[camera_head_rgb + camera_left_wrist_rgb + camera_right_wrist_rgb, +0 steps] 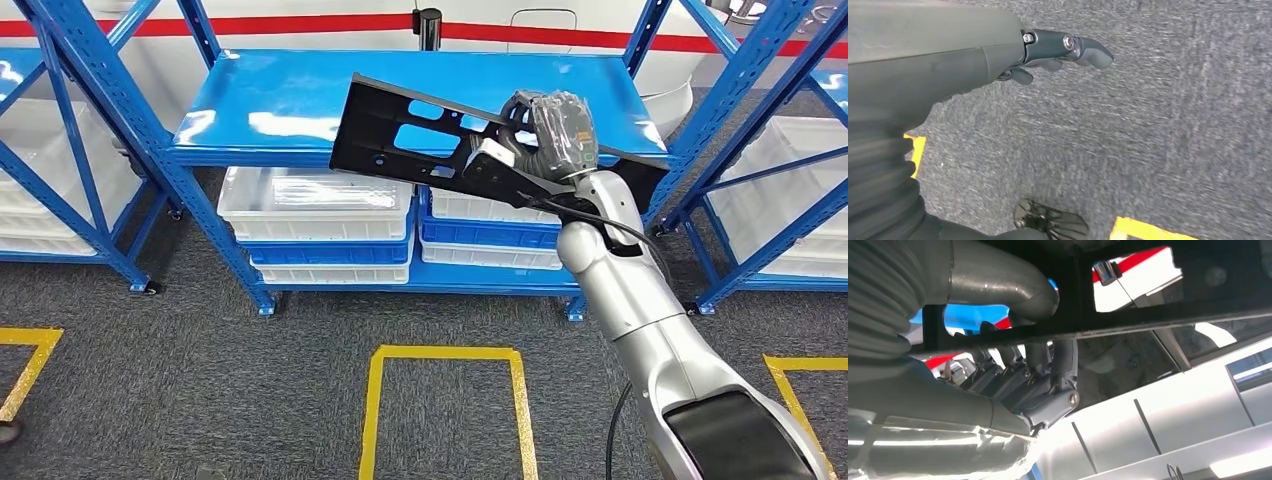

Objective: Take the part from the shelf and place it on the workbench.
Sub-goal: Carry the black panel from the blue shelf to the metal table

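Part (420, 135), a long black panel with cutouts, is grasped by the right hand (545, 135) and held tilted just above the blue shelf (270, 100). Left hand (1048, 50) hangs over the carpet, fingers loosely extended, holding nothing.

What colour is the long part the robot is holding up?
Black. The part that the right hand holds is a flat black piece with cut-out holes, clearest in the head view.

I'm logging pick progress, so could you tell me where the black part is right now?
In the head view, the black part is held tilted by the right hand at centre-right, over the front edge of the blue shelf, above the white bins.
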### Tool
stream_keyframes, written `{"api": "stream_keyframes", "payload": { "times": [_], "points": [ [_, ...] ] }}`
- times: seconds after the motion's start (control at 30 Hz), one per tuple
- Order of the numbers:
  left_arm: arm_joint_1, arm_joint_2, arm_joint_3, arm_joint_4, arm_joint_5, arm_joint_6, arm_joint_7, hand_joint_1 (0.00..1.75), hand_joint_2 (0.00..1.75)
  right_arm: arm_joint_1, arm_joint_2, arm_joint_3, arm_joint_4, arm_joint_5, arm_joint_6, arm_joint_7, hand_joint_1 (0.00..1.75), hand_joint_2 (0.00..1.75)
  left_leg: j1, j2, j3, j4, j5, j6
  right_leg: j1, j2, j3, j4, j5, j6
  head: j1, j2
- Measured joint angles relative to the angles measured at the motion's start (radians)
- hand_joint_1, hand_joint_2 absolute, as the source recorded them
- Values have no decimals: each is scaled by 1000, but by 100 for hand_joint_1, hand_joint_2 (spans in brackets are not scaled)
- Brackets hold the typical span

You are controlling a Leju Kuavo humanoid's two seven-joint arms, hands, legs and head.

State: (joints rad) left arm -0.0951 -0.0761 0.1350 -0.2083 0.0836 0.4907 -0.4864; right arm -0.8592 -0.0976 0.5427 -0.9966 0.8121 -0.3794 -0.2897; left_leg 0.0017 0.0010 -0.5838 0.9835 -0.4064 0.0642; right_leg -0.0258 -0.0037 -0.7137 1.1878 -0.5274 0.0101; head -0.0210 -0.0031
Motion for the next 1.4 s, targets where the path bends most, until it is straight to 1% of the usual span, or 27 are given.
{"api": "stream_keyframes", "payload": {
  "times": [0.03, 0.07, 0.1, 0.17, 0.23, 0.3, 0.37, 0.4, 0.43, 0.5, 0.53, 0.57, 0.6, 0.7, 0.87, 0.93, 0.97, 1.0, 1.03, 1.1, 1.13, 1.17, 1.2, 1.27, 1.33, 1.37, 1.4],
  "points": [
    [0, 0, 0, 0, 0, 0, 0, 0, 175, 2, -3, -1, 1, -1, 0, -1, 171, 175, -3, 0, -18, 1, 13, 0, 0, 0, -13, 63, -22, 2, 1, 0],
    [0, -1, 0, 0, 0, -1, 0, 0, 175, 4, -6, -1, 2, -1, 0, -1, 171, 175, -5, 0, -35, 1, 25, 1, 1, 0, -13, 102, -22, 9, 1, 0],
    [0, -2, 0, 0, 0, -1, 0, 0, 175, 6, -8, -1, 3, -1, 0, -1, 171, 175, -7, 0, -52, 2, 38, 0, 2, 0, 2, 110, -5, 20, 2, 0],
    [0, -5, 0, 0, 0, -2, 0, 0, 175, 8, -11, -2, 3, 1, 0, -1, 171, 175, -10, 0, -81, 4, 62, -5, 3, 0, 77, 31, 36, 32, 3, 0],
    [0, -8, 0, 0, 0, -2, 0, 0, 175, 8, -10, -3, 1, 4, 0, 0, 171, 175, -16, 0, -103, 9, 82, -13, 9, 1, 185, -119, 26, 24, 3, 0],
    [0, -9, 0, 0, 0, -2, 0, 0, 175, 9, -11, -4, -1, 7, 1, 2, 171, 175, -20, 0, -114, 9, 104, -20, 16, 2, 234, -207, 4, 14, 1, 0],
    [2, -8, 0, 0, -1, -1, 1, 0, 175, 14, -13, -4, -2, 9, 3, 5, 171, 175, -16, -2, -124, 9, 108, -29, 5, 1, 222, -213, 15, 3, -1, 0],
    [3, -7, 0, 0, -1, -1, 1, 0, 175, 18, -14, -5, -2, 9, 4, 6, 171, 175, -13, -4, -133, 28, 82, -37, -1, -1, 215, -213, 25, -8, -2, 0],
    [5, -6, 0, 1, -2, 0, 2, 0, 175, 21, -15, -5, -2, 10, 5, 8, 171, 175, -9, -5, -145, 69, 38, -44, -6, -3, 207, -214, 36, -17, -4, 0],
    [6, -6, 0, 1, -4, 0, 2, 0, 175, 23, -14, -6, -2, 10, 6, 10, 171, 175, 1, -5, -175, 201, -67, -60, -4, -5, 189, -211, 56, -26, -7, 0],
    [6, -6, 0, 1, -6, 0, 2, 0, 175, 24, -14, -6, -2, 10, 6, 10, 171, 175, 6, -5, -186, 268, -97, -65, -3, -4, 178, -209, 64, -25, -7, 0],
    [6, -6, 0, 1, -7, 0, 2, 0, 175, 27, -15, -7, -2, 11, 6, 10, 171, 175, 10, -5, -186, 311, -104, -69, -2, -4, 167, -208, 72, -23, -7, 0],
    [6, -6, 0, 1, -8, 1, 3, 0, 175, 29, -15, -8, -2, 11, 6, 10, 171, 175, 13, -5, -175, 325, -96, -72, -2, -4, 157, -206, 79, -21, -7, 0],
    [6, -6, 0, 1, -9, 1, 3, 0, 175, 33, -15, -9, -2, 12, 6, 10, 171, 175, 17, -4, -143, 306, -66, -73, -2, -4, 145, -204, 88, -17, -8, 0],
    [6, -6, 0, 1, -9, 1, 3, 0, 175, 34, -15, -10, -2, 12, 6, 10, 171, 175, 18, -4, -131, 290, -58, -73, -2, -3, 143, -204, 89, -16, -8, 0],
    [5, -5, 0, 1, -10, 2, 3, 0, 175, 35, -15, -12, -4, 12, 5, 10, 171, 175, 16, -6, -53, 180, -45, -65, -2, -3, 136, -203, 96, -8, -7, 0],
    [5, -3, 0, 0, -10, 2, 3, 0, 175, 35, -15, -13, -5, 12, 5, 10, 171, 175, 12, -7, -10, 113, -43, -57, -3, -3, 130, -204, 105, 3, -7, 0],
    [4, -2, 0, 0, -11, 2, 4, 0, 175, 37, -17, -16, -7, 13, 5, 10, 171, 175, 9, -5, 26, 43, -33, -42, -3, -2, 118, -202, 107, 14, -6, 0],
    [3, -2, 0, 0, -12, 3, 4, 0, 175, 41, -20, -18, -9, 14, 4, 10, 171, 175, 5, -3, 31, 4, -25, -27, -4, -2, 88, -146, 77, 18, -4, 0],
    [0, -7, 0, 0, -17, 3, 5, 0, 175, 59, -34, -24, -12, 18, 2, 10, 171, 175, 4, 2, -7, -16, 22, -9, -5, 0, 43, -7, 15, 30, 3, 0],
    [-1, -9, 0, 0, -19, 4, 5, 0, 175, 65, -40, -26, -14, 20, 1, 10, 171, 175, 4, 2, -30, -12, 37, -11, -7, 1, 46, 34, -1, 38, 6, 0],
    [-1, -11, -1, 0, -20, 4, 5, 0, 175, 71, -44, -27, -16, 21, 1, 10, 171, 175, 5, 2, -48, -4, 46, -17, -10, 0, 82, -3, 18, 53, 8, 0],
    [-2, -11, -1, 0, -20, 4, 5, 0, 175, 71, -45, -29, -19, 22, 1, 10, 171, 175, 5, 2, -62, 2, 53, -24, -11, 1, 129, -74, 30, 60, 8, 0],
    [-4, -10, 0, 0, -21, 4, 6, 0, 175, 74, -46, -32, -28, 23, 1, 10, 171, 175, 2, 3, -85, 15, 66, -36, -6, 3, 184, -171, 34, 56, 7, 0],
    [-4, -9, 0, 0, -22, 4, 6, 0, 175, 80, -47, -34, -33, 24, 1, 10, 171, 175, 0, 1, -97, 19, 84, -45, 0, 4, 179, -182, 35, 39, 5, 0],
    [-4, -9, 0, 0, -22, 4, 6, 0, 175, 82, -48, -34, -33, 25, 1, 9, 171, 175, 2, 0, -102, 22, 85, -49, -4, 3, 170, -179, 41, 29, 4, 0],
    [-3, -8, 0, 0, -22, 5, 6, 0, 175, 84, -48, -34, -34, 25, 1, 9, 171, 175, 4, 0, -110, 32, 69, -53, -5, 2, 161, -177, 49, 17, 3, 0]
  ]
}}
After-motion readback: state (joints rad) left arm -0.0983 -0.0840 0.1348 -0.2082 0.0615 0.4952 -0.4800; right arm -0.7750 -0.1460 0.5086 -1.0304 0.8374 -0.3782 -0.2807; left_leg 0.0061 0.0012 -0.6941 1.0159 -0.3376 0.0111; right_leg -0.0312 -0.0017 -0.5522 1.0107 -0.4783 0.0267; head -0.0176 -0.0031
